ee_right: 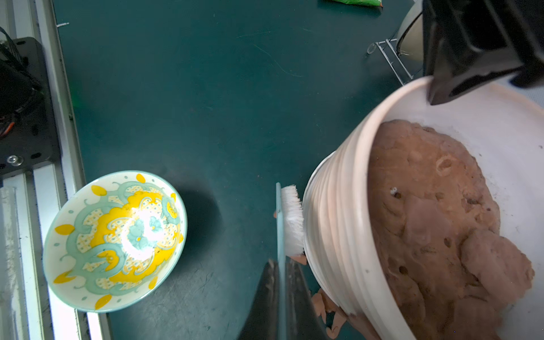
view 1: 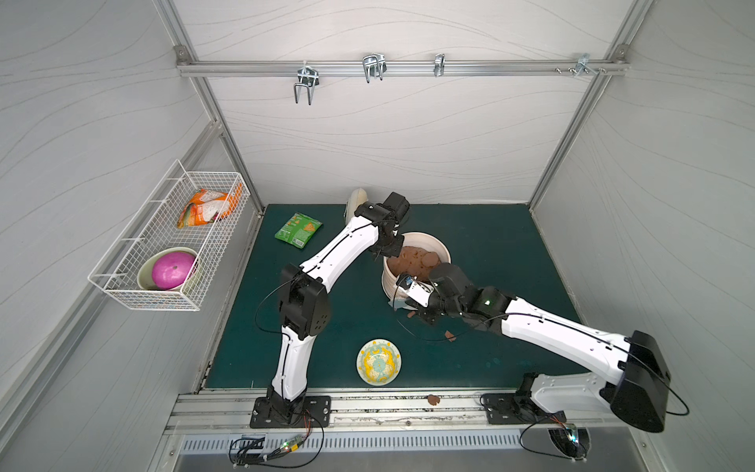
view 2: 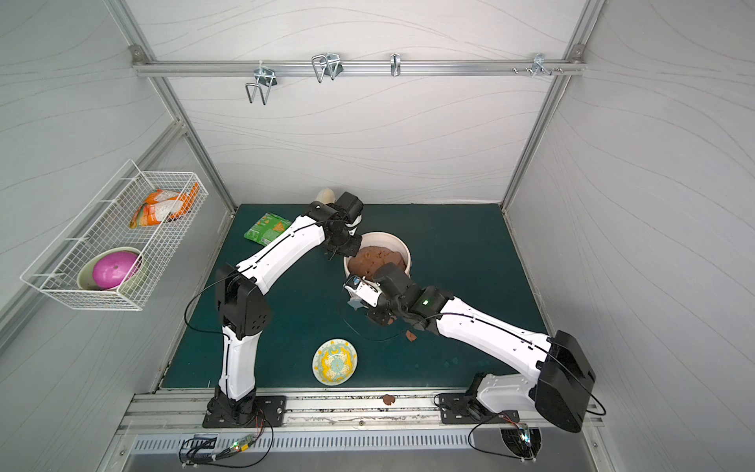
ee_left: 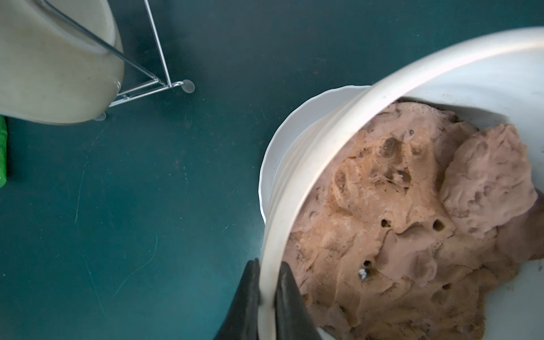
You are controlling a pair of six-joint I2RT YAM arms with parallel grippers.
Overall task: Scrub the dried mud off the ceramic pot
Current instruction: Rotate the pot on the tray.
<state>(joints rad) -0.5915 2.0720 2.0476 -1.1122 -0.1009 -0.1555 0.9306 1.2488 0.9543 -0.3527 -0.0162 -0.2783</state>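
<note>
Two claws, both pinching something: the left gripper (ee_left: 267,265) is clamped over the pot (ee_right: 332,235) rim on its own side, looks like it's bracing it, and the right gripper (ee_right: 281,263) squeezes the brush (ee_right: 290,220) handle. The brush runs straight out from the right claw, lying along the ribbed wall, bristles pressed sideways into the ribs. The mud (ee_right: 323,306) flakes sit down at the pot's foot, back toward the claw end of the bristles, so I'd guess the next stroke has to go lower and pull back
</note>
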